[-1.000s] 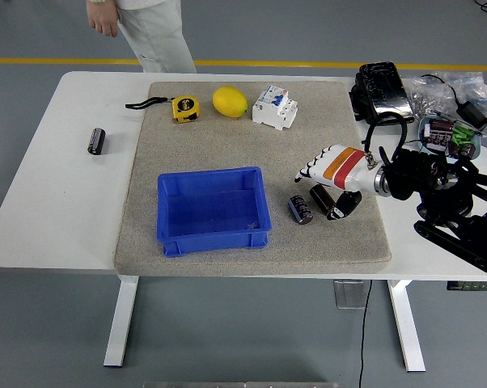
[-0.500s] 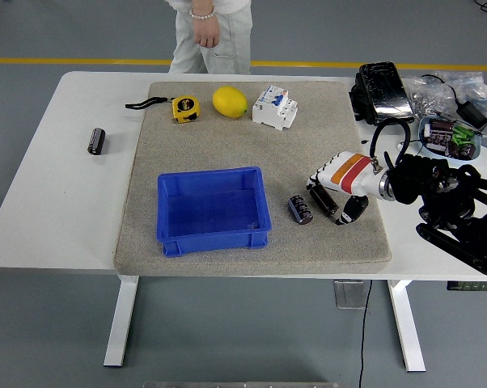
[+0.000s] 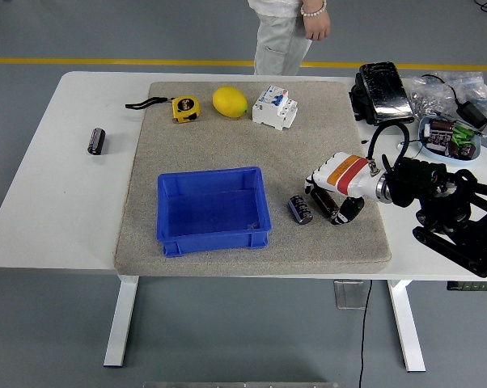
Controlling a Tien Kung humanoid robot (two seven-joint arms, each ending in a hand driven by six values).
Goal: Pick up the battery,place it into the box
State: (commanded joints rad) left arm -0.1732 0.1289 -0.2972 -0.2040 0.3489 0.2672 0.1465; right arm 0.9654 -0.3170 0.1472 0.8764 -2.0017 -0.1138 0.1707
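Felt mat point(image 3: 227, 145): right hand point(image 3: 338, 182) fingers point(image 3: 346, 212) wrapped around dark cylindrical battery point(image 3: 323, 202); blue plastic box point(image 3: 213, 210) left.

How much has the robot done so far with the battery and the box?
Nothing is in the blue box yet. The right robot hand is closing around one battery on the mat; another battery lies just left of it. Lifting it, carrying it left and dropping it in the box are left.

3 batteries point(image 3: 300, 209), 1 box point(image 3: 213, 210), 1 lemon point(image 3: 230, 102)
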